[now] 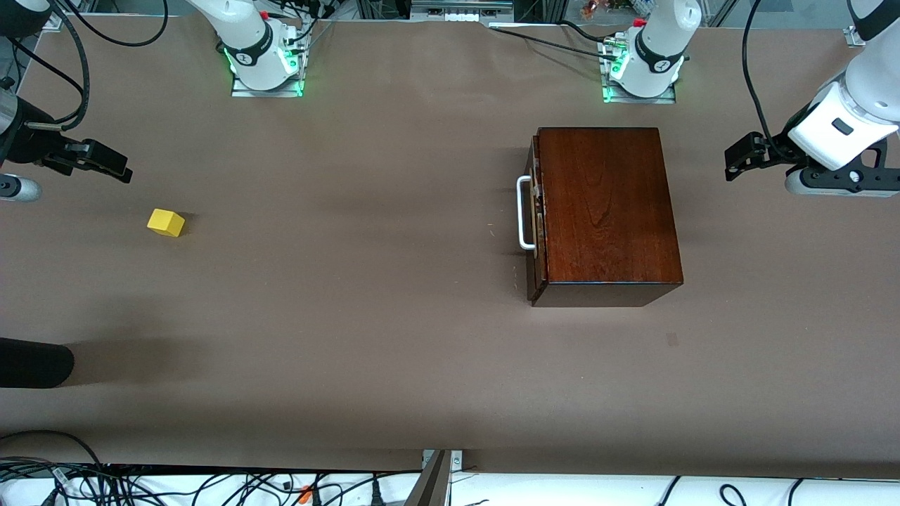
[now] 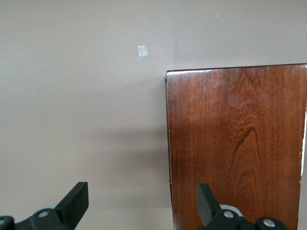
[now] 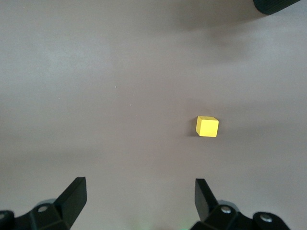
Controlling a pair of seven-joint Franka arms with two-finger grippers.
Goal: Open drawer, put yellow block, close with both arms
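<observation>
The dark mahogany box [image 1: 608, 207] stands toward the left arm's end of the table. Its drawer [image 1: 538, 225] is shut, with the white bar handle [image 1: 524, 214] facing the table's middle, and the pale tray is hidden inside. The yellow block [image 1: 166, 223] lies on the table toward the right arm's end and also shows in the right wrist view [image 3: 207, 127]. My right gripper [image 1: 105, 165] is open and empty over the table close to the block, not touching it [image 3: 140, 201]. My left gripper [image 1: 742, 156] is open and empty over the table beside the box's back edge [image 2: 142, 203]. The box top [image 2: 240, 143] fills part of the left wrist view.
A black cylindrical object [image 1: 31, 362] juts in over the table edge at the right arm's end, nearer the front camera than the block, and shows in the right wrist view [image 3: 278, 5]. A small pale mark [image 2: 142, 51] is on the brown table [image 1: 351, 281].
</observation>
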